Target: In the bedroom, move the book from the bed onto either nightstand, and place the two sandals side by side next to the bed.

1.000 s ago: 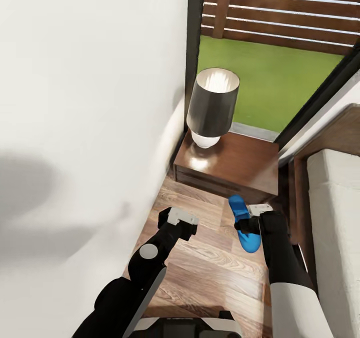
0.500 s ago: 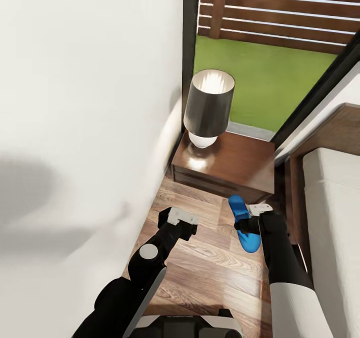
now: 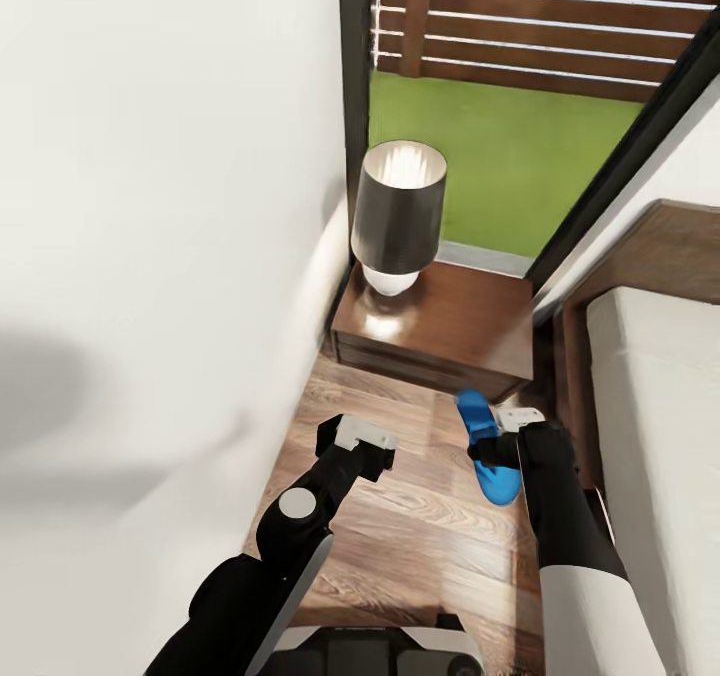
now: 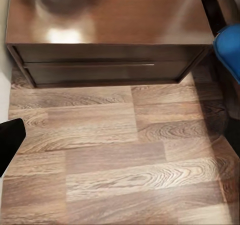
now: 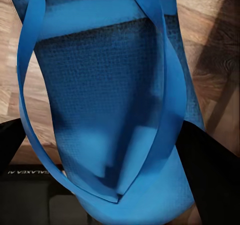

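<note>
Clearly the right claw (image 3: 497, 449) pinches one blue sandal (image 3: 486, 446), gripping it across its middle so that toe and heel stick out on either side; the right wrist view shows the sole and its straps (image 5: 100, 110) held between the dark fingers, above the wooden floor (image 3: 420, 526). One sandal is visible. It hangs just in front of the nightstand (image 3: 450, 331), between that and the bed (image 3: 660, 436), near the nightstand's front corner. The left claw (image 3: 358, 440) hovers over bare floor in front of the nightstand, holding nothing; whether its fingers are spread I cannot tell. One nightstand stands against the white wall (image 3: 150, 256), its glossy dark tabletop carrying one lamp (image 3: 398, 216) with a black shade and white base. Behind the nightstand a dark-framed window shows green grass (image 3: 500, 176) and a slatted wooden fence (image 3: 540, 26).
</note>
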Tool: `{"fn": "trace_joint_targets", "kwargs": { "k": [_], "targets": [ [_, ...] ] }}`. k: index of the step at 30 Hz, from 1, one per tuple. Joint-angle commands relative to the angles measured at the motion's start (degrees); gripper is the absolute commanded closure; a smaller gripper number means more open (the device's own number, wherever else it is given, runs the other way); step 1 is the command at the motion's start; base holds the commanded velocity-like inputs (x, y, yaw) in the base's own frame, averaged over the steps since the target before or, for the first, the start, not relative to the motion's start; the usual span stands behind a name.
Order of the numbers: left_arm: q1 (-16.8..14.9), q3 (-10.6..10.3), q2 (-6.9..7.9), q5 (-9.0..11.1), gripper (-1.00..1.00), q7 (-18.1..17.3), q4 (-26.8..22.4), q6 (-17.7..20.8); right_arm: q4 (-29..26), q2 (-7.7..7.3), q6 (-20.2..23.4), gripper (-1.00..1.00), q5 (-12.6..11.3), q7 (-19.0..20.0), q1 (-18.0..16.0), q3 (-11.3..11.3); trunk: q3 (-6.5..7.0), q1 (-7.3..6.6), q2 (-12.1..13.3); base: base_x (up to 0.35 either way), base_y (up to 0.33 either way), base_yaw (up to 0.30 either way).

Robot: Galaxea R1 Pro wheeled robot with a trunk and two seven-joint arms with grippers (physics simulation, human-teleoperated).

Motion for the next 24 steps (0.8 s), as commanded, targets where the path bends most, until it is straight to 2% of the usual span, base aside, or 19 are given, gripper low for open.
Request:
{"fn": "trace_joint_targets", "kwargs": {
  "k": [1,11,24],
  "targets": [
    [0.0,-0.1,0.02,0.4,-1.0,0.5,-0.1,0.2,0.0,0.06,0.1,1.0,0.5,0.6,-0.1,-0.1,0.12,-0.2,0.3,0.0,0.0,-0.274],
    [0.0,-0.1,0.01,0.4,-1.0,0.5,-0.1,0.2,0.0,0.06,0.1,1.0,0.5,0.6,0.1,-0.1,1.91,-2.39,4.3,0.0,0.0,-0.291],
    [0.0,-0.2,0.01,0.4,-1.0,0.5,-0.1,0.2,0.0,0.06,0.1,1.0,0.4,0.8,0.1,-0.1,1.91,-2.39,4.3,0.0,0.0,-0.298]
  ]
}}
